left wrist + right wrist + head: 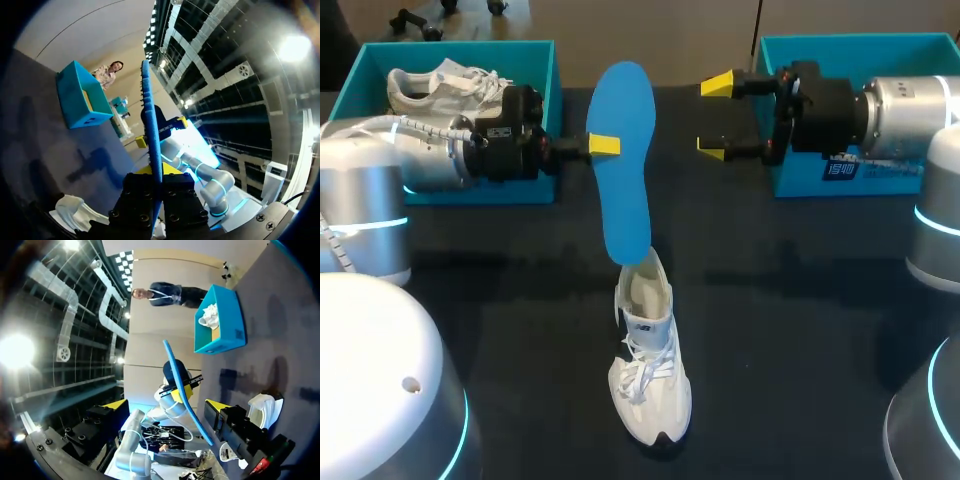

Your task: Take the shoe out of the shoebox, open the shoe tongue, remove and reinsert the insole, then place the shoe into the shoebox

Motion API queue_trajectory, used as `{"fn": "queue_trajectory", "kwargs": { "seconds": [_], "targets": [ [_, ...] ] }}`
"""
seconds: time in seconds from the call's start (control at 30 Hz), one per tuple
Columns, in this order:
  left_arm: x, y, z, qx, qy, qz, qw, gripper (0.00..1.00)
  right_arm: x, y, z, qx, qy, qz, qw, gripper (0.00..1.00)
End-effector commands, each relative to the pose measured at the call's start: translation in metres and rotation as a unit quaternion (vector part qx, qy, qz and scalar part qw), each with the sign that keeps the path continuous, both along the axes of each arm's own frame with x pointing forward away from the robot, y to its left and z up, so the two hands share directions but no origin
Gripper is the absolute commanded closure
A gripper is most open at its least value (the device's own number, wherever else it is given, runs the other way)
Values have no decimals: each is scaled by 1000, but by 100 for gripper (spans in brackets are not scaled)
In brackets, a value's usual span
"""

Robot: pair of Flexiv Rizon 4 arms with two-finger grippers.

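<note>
1. Head view: our left gripper (605, 145) is closed on the blue insole (623, 160), gripping it about a third of the way down its length. It holds the insole nearly flat over the middle of the table (800, 320).
2. The insole's broad rounded end points toward the far edge. Its narrower end tilts down toward the heel opening of the white shoe (648, 365). We cannot tell whether the two touch.
3. The shoe stands on its sole near the middle of the table's near edge, toe toward that edge, with its laces loose and its opening gaping.
4. Our right gripper (715, 117) stands wide, its two yellow tips well apart with nothing between them. It is just beside the insole on the right-hand side, apart from it, over the far half of the table.
5. In the left wrist view we see the insole edge-on, running straight out between our fingers (172, 168), which press on it from both sides.
6. The left shoebox (535, 110), teal, sits at the table's far left corner and holds a second white shoe (440, 88).
7. The right shoebox (840, 50), also teal, sits at the far right corner, and our right arm crosses in front of it. We cannot see what is inside.
</note>
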State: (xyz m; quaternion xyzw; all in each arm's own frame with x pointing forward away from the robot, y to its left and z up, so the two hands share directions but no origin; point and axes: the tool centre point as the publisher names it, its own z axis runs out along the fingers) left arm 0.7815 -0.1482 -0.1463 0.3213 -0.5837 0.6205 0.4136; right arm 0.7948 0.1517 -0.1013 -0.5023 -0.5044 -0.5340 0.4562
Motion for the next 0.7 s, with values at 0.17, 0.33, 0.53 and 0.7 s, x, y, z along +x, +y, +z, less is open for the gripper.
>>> {"fn": "queue_trajectory", "kwargs": {
  "seconds": [0.17, 0.33, 0.53, 0.7],
  "targets": [
    [2, -3, -11, -2, 39, 8, 999, 100, 0, 2, 0, -1, 0, 0, 1000, 0],
    [1, -3, -11, -3, 62, 18, 998, 100, 0, 2, 0, -1, 0, 0, 1000, 0],
    [0, -3, -11, 2, 77, 24, 997, 100, 0, 2, 0, -1, 0, 0, 1000, 0],
    [0, -3, -11, 2, 77, 24, 997, 100, 1, 2, 3, -45, 0, 14, 999, 0]
  ]
}}
